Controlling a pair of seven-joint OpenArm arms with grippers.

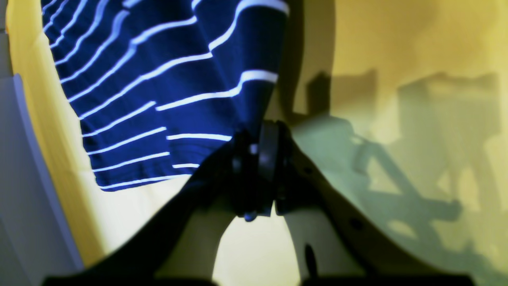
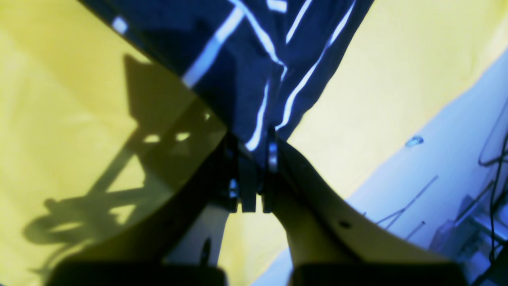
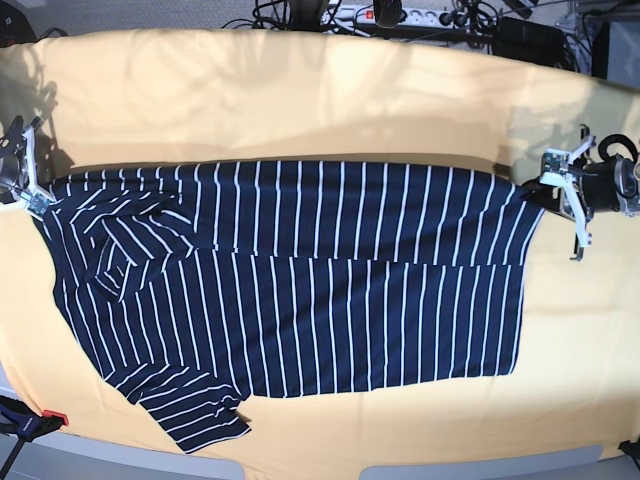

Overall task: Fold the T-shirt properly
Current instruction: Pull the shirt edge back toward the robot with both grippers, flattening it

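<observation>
The dark navy T-shirt (image 3: 300,280) with thin white stripes lies spread across the yellow table, long side left to right, its upper part doubled over. One sleeve sticks out at the bottom left. My left gripper (image 3: 543,186) is at the shirt's upper right corner. In the left wrist view it (image 1: 258,147) is shut on the cloth (image 1: 166,79), which stretches away from it. My right gripper (image 3: 36,202) is at the shirt's upper left corner. In the right wrist view it (image 2: 254,155) is shut on a bunched fold of the shirt (image 2: 258,59).
The yellow table cover (image 3: 300,100) reaches well beyond the shirt at the back. A power strip and cables (image 3: 400,15) lie behind the table's far edge. A red-tipped clamp (image 3: 50,418) is at the front left corner. Floor with cables (image 2: 456,167) shows beside the table.
</observation>
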